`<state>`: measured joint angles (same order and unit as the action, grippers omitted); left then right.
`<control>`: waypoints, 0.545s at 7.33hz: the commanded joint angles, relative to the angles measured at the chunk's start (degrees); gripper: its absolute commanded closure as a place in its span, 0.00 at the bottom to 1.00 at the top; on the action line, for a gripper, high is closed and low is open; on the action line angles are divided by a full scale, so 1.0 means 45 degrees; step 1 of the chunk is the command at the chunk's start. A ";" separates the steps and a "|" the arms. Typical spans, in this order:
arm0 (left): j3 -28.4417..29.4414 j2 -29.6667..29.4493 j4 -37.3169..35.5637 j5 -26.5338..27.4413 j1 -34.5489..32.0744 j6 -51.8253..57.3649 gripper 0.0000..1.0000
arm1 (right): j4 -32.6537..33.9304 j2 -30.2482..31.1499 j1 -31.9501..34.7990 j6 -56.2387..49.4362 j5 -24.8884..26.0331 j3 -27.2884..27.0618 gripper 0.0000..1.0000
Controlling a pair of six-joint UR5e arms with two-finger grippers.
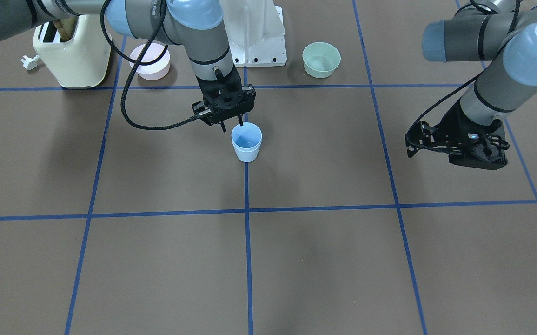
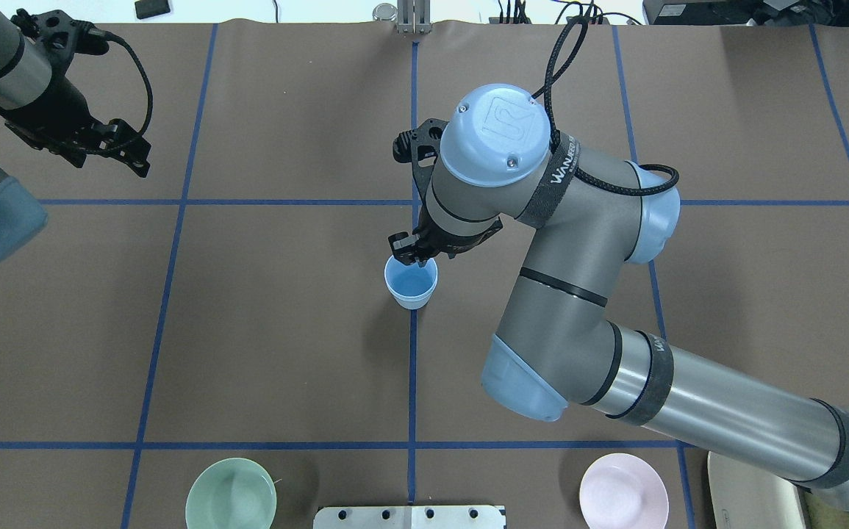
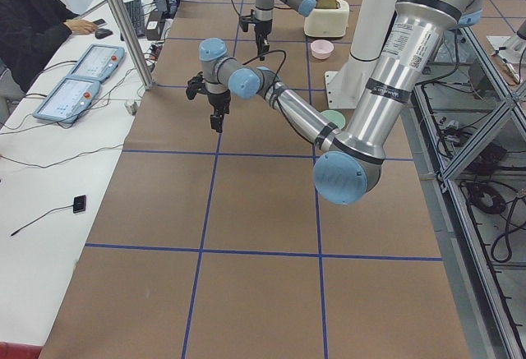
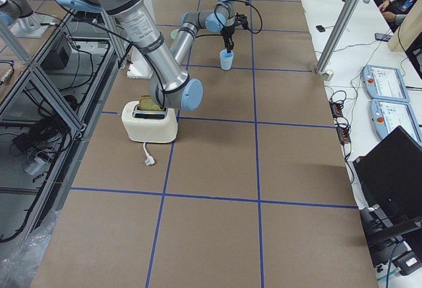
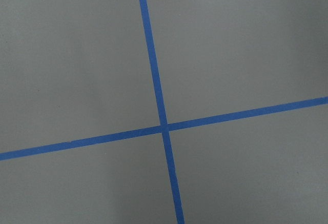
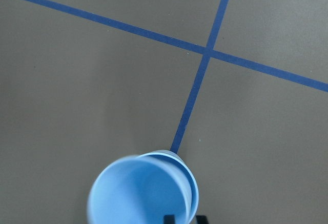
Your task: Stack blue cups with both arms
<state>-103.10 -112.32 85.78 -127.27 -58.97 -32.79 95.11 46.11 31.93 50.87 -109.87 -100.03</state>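
Note:
Two pale-blue cups stand nested as one upright stack on the blue tape line at mid-table; the stack also shows in the overhead view. In the right wrist view the inner cup sits inside the outer cup, whose rim peeks out beside it. My right gripper hangs just above the stack with its fingers a little apart, holding nothing. My left gripper is open and empty, far to the side over bare table; it also shows in the overhead view.
A green bowl and a pink bowl stand near the white base mount. A cream toaster with its plug is behind the right arm. An operator sits beyond the table's far edge.

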 commanded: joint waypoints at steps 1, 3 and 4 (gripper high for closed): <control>0.0000 0.0000 0.0000 0.0019 -0.0039 0.0040 0.02 | -0.0003 0.0006 0.0227 -0.0016 -0.0018 -0.0017 0.00; 0.0019 0.0000 -0.0174 -0.0038 -0.0524 0.0892 0.02 | -0.0583 0.0336 0.1278 -0.0192 -0.0097 -0.0096 0.00; 0.0155 0.0019 -0.0292 -0.0078 -0.1011 0.1306 0.02 | -0.1517 0.0783 0.1844 0.0001 0.0000 -0.0115 0.00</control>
<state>-102.88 -112.30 85.10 -127.38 -61.33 -29.43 92.31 47.74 37.19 50.32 -110.17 -100.46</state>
